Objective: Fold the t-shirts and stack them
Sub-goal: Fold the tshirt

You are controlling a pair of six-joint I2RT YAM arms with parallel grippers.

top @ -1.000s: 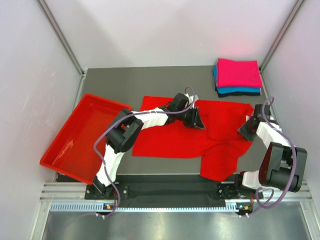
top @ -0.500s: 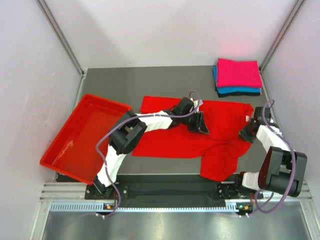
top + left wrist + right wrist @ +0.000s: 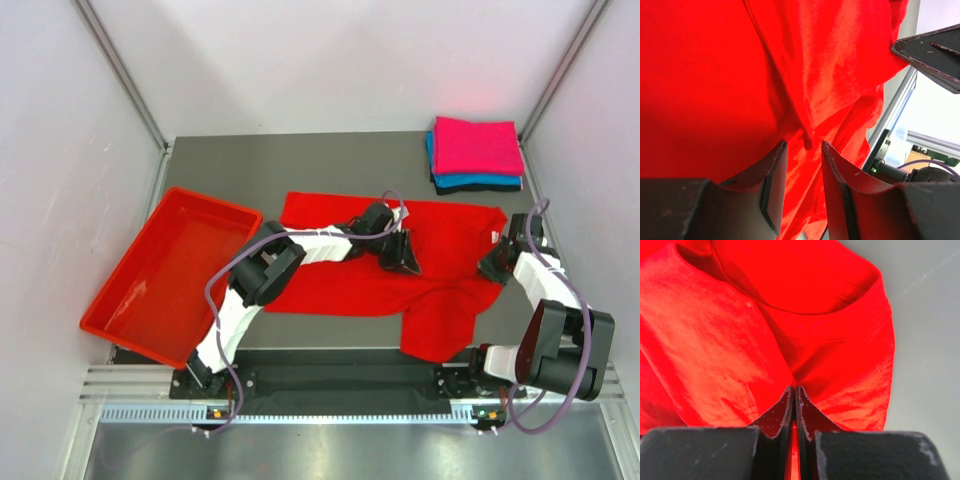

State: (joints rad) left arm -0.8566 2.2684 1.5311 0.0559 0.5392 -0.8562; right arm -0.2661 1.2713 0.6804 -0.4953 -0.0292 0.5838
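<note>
The red t-shirt (image 3: 330,285) lies spread, the folded stack (image 3: 478,150) beyond its far right corner. The right gripper (image 3: 497,265) pinches its right edge. At its middle the left gripper (image 3: 403,255) has its fingers narrowly apart astride a crease, grip unclear.

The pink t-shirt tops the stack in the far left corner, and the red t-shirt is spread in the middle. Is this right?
Wrong corner: in the top external view the pink t-shirt tops the stack in the far right corner; the red t-shirt is spread in the middle.
</note>
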